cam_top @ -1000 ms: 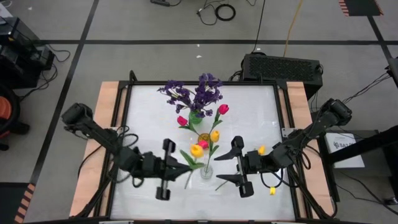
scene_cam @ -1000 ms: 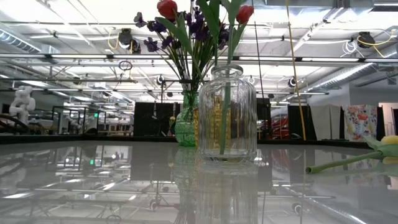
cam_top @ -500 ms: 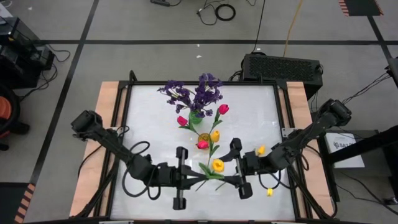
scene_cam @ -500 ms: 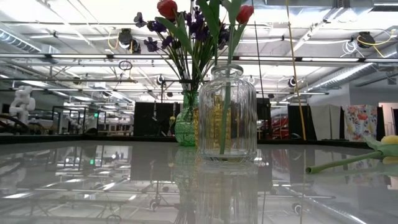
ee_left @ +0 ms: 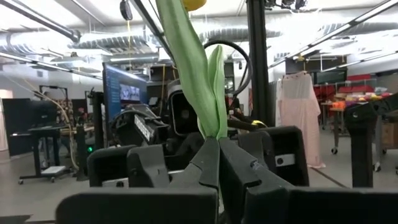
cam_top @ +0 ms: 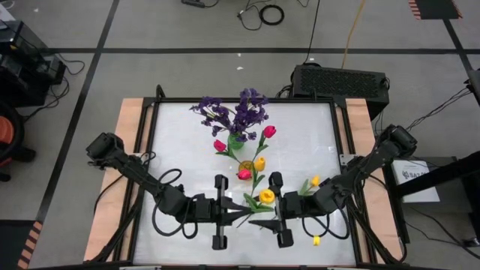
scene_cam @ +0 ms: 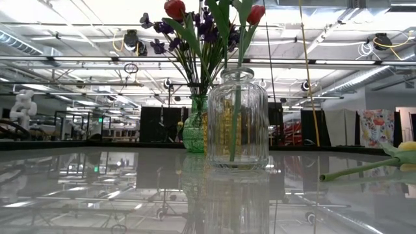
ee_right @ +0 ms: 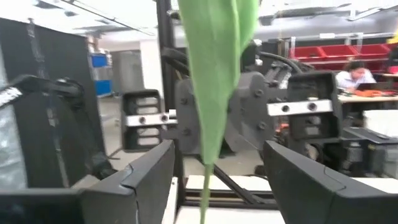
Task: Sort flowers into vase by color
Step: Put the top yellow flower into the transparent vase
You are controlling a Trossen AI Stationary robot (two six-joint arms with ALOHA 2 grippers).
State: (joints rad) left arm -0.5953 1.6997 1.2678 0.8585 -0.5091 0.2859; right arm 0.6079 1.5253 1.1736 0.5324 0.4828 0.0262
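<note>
Most flowers stand in vases: purple sprigs [cam_top: 234,112] in one. Left claw [cam_top: 234,219] pinches a yellow tulip [cam_top: 266,197] mid-table; right claw [cam_top: 274,215] is spread around its stem. One yellow tulip lies loose.

I saw a glossy white tabletop [cam_top: 307,142] edged in pale wood, clear ribbed glass on the near vase [scene_cam: 237,120], and matt black plastic gripper fingers [ee_right: 134,180].

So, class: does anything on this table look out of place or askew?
Yes. One yellow tulip lies loose near the right arm rather than in a vase. A second yellow tulip hangs pinched in the left claw, facing the open right claw.
</note>
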